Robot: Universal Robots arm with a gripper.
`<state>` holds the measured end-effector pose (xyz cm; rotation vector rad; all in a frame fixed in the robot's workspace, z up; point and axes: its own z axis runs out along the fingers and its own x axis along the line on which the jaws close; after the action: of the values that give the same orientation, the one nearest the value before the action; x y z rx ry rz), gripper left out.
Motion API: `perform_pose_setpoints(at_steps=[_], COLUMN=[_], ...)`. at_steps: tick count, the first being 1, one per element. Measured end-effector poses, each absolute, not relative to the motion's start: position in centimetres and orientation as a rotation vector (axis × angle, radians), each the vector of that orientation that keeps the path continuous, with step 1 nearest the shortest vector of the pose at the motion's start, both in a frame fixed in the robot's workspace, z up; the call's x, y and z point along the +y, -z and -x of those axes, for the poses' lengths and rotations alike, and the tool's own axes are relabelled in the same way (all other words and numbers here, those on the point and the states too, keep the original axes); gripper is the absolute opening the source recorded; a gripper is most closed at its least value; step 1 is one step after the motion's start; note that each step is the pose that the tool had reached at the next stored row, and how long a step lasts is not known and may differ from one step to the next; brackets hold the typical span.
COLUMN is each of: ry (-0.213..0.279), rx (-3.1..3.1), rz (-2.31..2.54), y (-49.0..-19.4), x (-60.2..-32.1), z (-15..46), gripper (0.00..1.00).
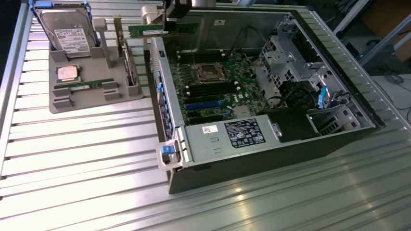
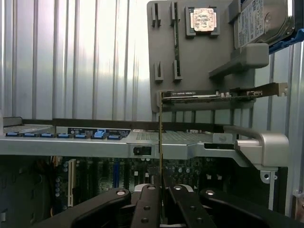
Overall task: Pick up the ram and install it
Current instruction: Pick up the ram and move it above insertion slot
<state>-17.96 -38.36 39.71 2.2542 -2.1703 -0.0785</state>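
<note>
My gripper (image 1: 172, 23) hangs above the far edge of the open computer case (image 1: 212, 159), shut on the ram (image 1: 147, 31), a long green stick with a white label held level in the air. In the wrist view the ram (image 2: 160, 142) shows edge-on as a thin line rising from between the black fingers (image 2: 145, 204) of the gripper (image 2: 160, 192). Below lies the motherboard (image 1: 205, 91) with its dark memory slots (image 1: 212, 89). A second, similar green stick (image 1: 90, 84) lies in the grey tray (image 1: 96, 101).
The grey tray (image 2: 199, 61) also holds a silver CPU (image 1: 67, 73), a hard drive (image 1: 67, 29) and an upright expansion card (image 1: 128, 62). Inside the case are the power supply (image 1: 237, 134), drive cages (image 1: 289, 53) and cables. The case stands on a ribbed metal table (image 1: 77, 163).
</note>
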Motion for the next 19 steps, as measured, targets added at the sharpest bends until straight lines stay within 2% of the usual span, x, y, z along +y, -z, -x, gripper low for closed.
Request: perform_pose_setpoints(at_steps=[19], ry=[0.079], rx=[-2.170], rz=[-2.254], y=[-39.7], x=[-38.4], z=[15.4], gripper=[0.13])
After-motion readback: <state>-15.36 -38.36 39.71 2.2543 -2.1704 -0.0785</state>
